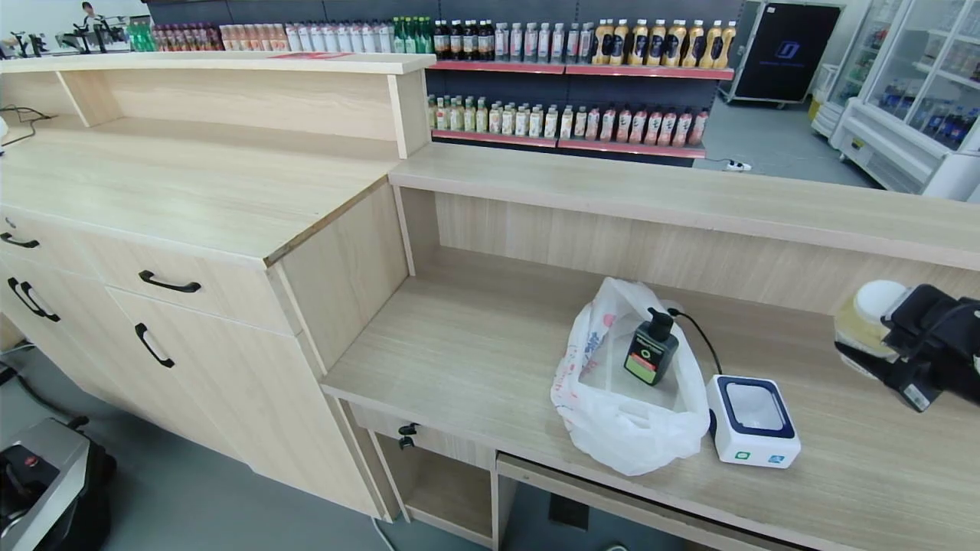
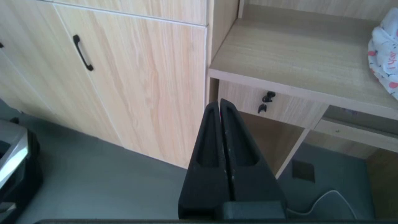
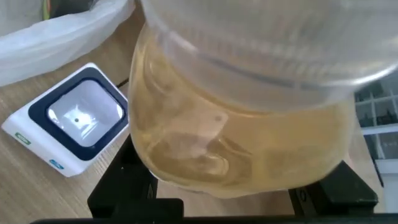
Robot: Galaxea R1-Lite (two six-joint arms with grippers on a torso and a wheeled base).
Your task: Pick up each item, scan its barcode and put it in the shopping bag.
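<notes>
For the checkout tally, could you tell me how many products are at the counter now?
2: a dark pump bottle inside the shopping bag, and a yellowish jar held in the right gripper. The bag's folds may hide more.

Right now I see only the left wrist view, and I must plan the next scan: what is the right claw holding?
Observer: The right claw is shut on a clear round jar with a white lid and pale yellow contents.
Operator: Is it over the scanner?
Observer: No. The white square scanner with a dark blue window frame sits on the light wooden counter, and the jar is held off to the robot's right of it.
Operator: Anything in the bag?
Observer: Yes, a dark pump bottle with a green and red label stands inside the white plastic shopping bag.
</notes>
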